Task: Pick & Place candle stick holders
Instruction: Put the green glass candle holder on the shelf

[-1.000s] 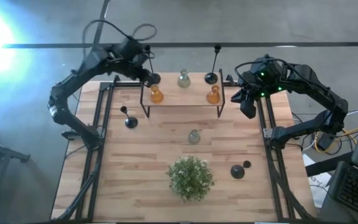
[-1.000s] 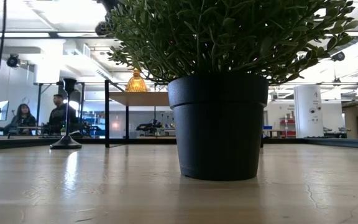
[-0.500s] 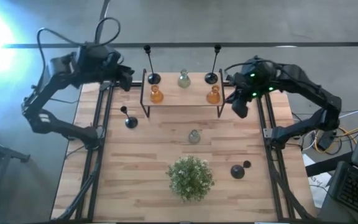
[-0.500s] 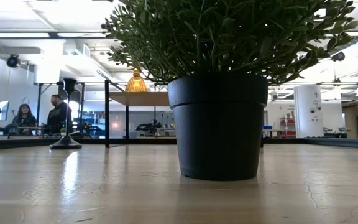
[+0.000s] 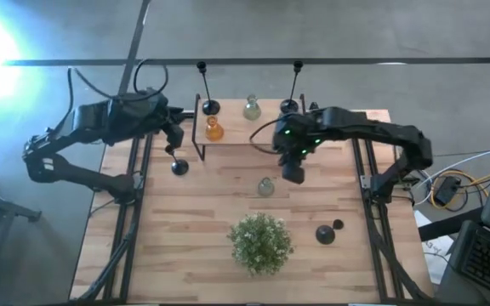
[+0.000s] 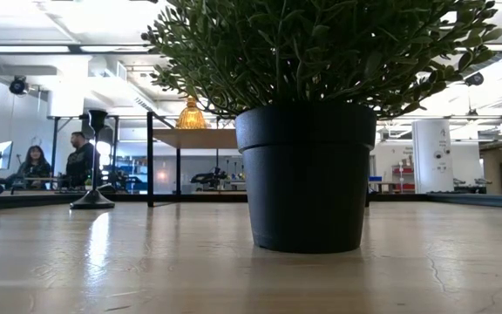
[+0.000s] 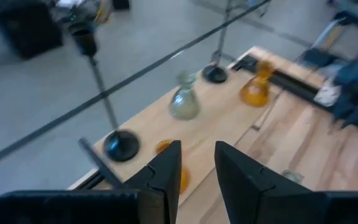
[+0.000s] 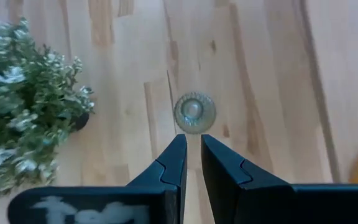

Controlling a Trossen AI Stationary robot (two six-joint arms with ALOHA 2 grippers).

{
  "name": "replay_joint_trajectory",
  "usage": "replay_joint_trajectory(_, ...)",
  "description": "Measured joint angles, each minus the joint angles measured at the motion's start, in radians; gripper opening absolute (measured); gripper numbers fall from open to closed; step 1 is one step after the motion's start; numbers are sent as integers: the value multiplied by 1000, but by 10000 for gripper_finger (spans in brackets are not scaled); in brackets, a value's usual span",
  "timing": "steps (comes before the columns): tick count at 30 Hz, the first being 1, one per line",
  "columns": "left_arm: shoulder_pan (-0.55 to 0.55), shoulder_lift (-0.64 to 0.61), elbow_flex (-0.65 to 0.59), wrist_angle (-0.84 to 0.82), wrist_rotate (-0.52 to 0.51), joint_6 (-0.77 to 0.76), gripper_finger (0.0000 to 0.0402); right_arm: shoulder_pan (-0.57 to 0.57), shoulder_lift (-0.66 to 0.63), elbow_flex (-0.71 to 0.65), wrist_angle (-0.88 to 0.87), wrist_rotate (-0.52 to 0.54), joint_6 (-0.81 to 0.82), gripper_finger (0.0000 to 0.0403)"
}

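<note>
A raised shelf (image 5: 249,140) at the table's far side carries two tall black holders (image 5: 209,106) (image 5: 289,105), a pale green glass holder (image 5: 252,108) and an amber one (image 5: 214,129); my right arm hides its right end. On the table stand a short black holder (image 5: 177,167) and a pale green glass holder (image 5: 265,186). Another short black holder (image 5: 326,234) stands near the right. My left gripper (image 5: 177,132) hovers at the shelf's left end, fingers slightly apart (image 7: 198,162), empty. My right gripper (image 5: 293,174) hangs just right of the table's green holder (image 8: 194,112), fingers nearly together, empty.
A bushy green plant (image 5: 260,242) in a black pot (image 6: 308,174) stands at the table's near middle and fills much of the low view. Black rails run along the left and right table edges (image 5: 134,195). People sit in the room beyond.
My left gripper has drawn away from the left tall black holder, which stays upright on the shelf, going toward the table's left edge and then nearer. My right gripper has swung from the table's right edge leftward and nearer, over the shelf's right end toward the green glass holder.
</note>
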Motion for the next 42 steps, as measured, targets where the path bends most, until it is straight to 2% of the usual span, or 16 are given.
replay_joint_trajectory(7, -36, -134, -230, 248, 1, 41, 101, 7, 114, 0, 12, -1, -56, 49)
replay_joint_trajectory(14, -36, -228, -433, 413, 12, 6, 101, 7, 197, -1, 17, -2, -108, 95)
replay_joint_trajectory(18, -36, -258, -492, 456, 12, -5, 101, 4, 226, -2, 28, 1, -112, 125)
replay_joint_trajectory(23, -36, -272, -506, 461, 12, -6, 101, 2, 241, -29, 34, 1, -90, 147)
replay_joint_trajectory(27, -36, -283, -506, 461, 12, 8, 101, 5, 181, -115, 103, 1, -43, 152)
replay_joint_trajectory(32, -36, -298, -506, 462, 8, 25, 101, 23, 35, -291, 242, -1, 76, 150)
replay_joint_trajectory(37, -36, -305, -506, 465, -12, 54, 101, 65, -140, -517, 477, 1, 190, 141)
replay_joint_trajectory(42, -36, -307, -506, 465, -45, 62, 101, 84, -247, -755, 720, 5, 266, 137)
